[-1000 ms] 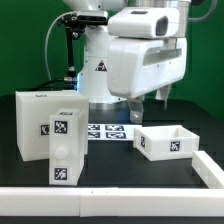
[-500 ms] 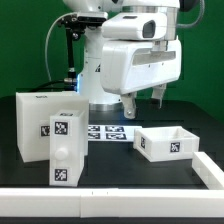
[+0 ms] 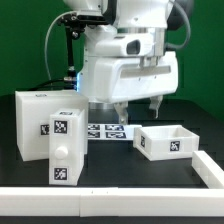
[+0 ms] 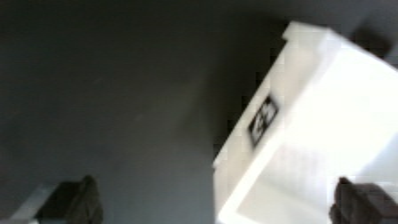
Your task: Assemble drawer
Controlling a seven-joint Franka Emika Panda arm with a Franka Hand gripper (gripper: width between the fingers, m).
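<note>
Three parts of the white plastic drawer stood on the black table [image 3: 150, 175]: one large box casing and two smaller trays.

- The large white box casing [image 3: 32, 125] stood at the exterior view's left. Its interior was not visible from this side.
- One small white knobbed tray [image 3: 66, 148] stood on end just in front of the casing, with the knob and two square tags facing the camera. Contact between the two could not be determined.
- The second small white open-topped tray [image 3: 168, 141] lay at the exterior view's right with its opening upward. The visible part of its interior showed bare white wall. One tag faced the front.

One thin flat marker board [image 3: 108, 132] lay between the casing and the open tray.

The single gripper [image 3: 137, 112] hung above the table, over the gap between the marker board and the open tray. Its jaws were spread wide, and both fingers [image 3: 120, 114] were clear of every part. In the wrist view the gripper [image 4: 217, 205] showed two dark fingers [image 4: 71, 203], with the open tray [image 4: 329, 140] below and open table beside it.

A white raised border strip [image 3: 100, 198] bounded the table along the front and the exterior view's right. Open black surface lay between this strip and the parts.
</note>
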